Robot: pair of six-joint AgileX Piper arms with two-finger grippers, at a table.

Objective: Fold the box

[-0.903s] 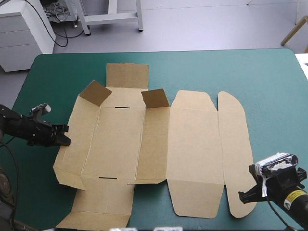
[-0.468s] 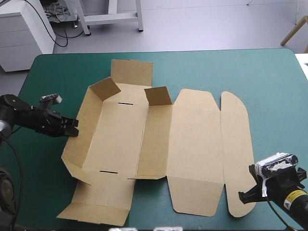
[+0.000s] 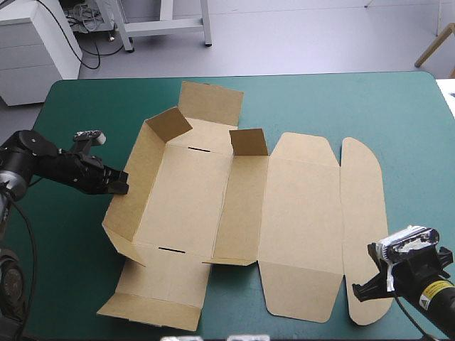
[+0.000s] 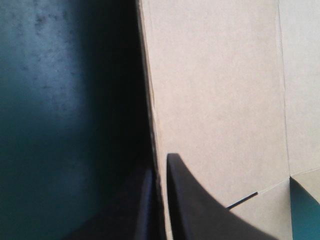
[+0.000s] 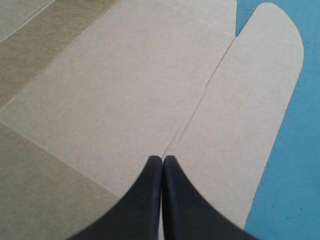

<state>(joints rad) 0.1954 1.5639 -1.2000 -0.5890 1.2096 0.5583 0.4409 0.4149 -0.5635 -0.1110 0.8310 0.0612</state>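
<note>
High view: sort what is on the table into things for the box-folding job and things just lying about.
For the job:
box, its left wall raised
left pincer, shut on that wall
right pincer, shut, at the box's near right corner

Just lying about:
teal-green cover, merely underneath

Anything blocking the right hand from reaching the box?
Nothing visible. The right hand sits shut directly over the box, by its rounded end flap, with no other object between them.
</note>
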